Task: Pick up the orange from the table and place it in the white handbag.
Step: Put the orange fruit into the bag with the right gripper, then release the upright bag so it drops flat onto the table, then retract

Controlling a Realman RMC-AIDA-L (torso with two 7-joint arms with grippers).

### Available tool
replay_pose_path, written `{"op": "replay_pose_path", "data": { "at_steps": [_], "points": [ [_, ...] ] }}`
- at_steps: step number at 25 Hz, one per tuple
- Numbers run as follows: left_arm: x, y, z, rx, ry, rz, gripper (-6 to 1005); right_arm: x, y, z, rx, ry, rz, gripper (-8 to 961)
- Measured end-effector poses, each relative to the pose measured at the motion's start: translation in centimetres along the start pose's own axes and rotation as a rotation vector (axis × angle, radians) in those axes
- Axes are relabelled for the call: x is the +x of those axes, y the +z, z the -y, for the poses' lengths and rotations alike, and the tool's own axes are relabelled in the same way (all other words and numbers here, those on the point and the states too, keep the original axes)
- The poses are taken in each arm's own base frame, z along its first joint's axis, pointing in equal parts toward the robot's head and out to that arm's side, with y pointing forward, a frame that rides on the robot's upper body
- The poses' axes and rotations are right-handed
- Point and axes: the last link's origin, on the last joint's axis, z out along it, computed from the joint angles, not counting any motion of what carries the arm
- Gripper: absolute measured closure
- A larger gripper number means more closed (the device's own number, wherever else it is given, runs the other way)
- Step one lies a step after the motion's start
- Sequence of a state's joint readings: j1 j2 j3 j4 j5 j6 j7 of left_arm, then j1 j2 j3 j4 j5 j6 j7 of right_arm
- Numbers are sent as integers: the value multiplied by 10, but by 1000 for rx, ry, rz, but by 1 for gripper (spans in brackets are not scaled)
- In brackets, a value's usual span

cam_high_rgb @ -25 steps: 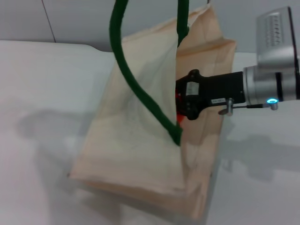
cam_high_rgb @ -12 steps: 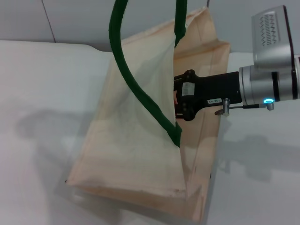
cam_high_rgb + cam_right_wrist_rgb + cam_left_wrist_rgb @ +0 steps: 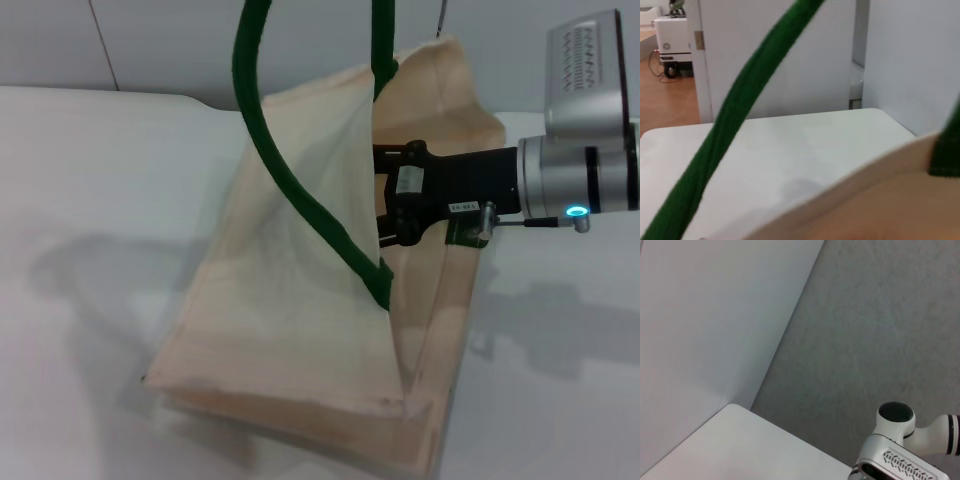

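The white handbag (image 3: 290,300) stands on the table (image 3: 80,180), its mouth held up by dark green handles (image 3: 290,190) that run out of the top of the head view. My right gripper (image 3: 388,205) reaches from the right into the bag's mouth; its fingertips are hidden behind the front panel. The orange is hidden in all views. The right wrist view shows a green handle (image 3: 740,110) and the bag's rim (image 3: 865,175) close up, with the table (image 3: 790,145) beyond. My left gripper is out of view.
The left wrist view shows only a wall, grey floor, a table corner (image 3: 740,450) and part of the right arm (image 3: 905,450). The table ends at a wall behind the bag.
A red patch of the orange showed at the right gripper's tip a second ago; it no longer shows. The gripper stayed about in place and opened wider; the bag's rim shifted.
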State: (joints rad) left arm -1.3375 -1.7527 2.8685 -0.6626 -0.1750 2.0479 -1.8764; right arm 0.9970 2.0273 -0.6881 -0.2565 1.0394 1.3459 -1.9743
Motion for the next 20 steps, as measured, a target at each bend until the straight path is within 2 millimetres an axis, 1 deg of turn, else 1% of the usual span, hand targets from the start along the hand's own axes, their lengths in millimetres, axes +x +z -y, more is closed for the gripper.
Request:
{"op": "replay_pose_path", "data": {
  "at_steps": [5,7,8,9,10,12,16,18,20],
  "points": [
    [-1,-1,1,5,-3,-1,865,2,-2,1,9,4,-4,144],
    [-2,-2,1,7,-5,-1,865,7,-6,4,40,14,-7,111],
    [-6,-4,3,16,-7,-4,865,15,-14,8,84,24,-16,94],
    [-6,-4,3,16,-7,-4,865,15,-14,8,84,24,-16,78],
    [-7,-5,4,21,-5,-5,865,20,-21,10,111,32,-23,61],
    [-10,-8,5,32,-6,-8,865,29,-37,13,157,50,-23,62],
    [-18,-14,8,45,-23,-19,865,45,-78,18,289,100,35,66],
    [-21,-17,9,50,-29,-21,865,51,-97,18,338,113,63,69],
    [-23,-18,10,52,-35,-26,865,55,-112,19,376,129,82,69]
  ]
}}
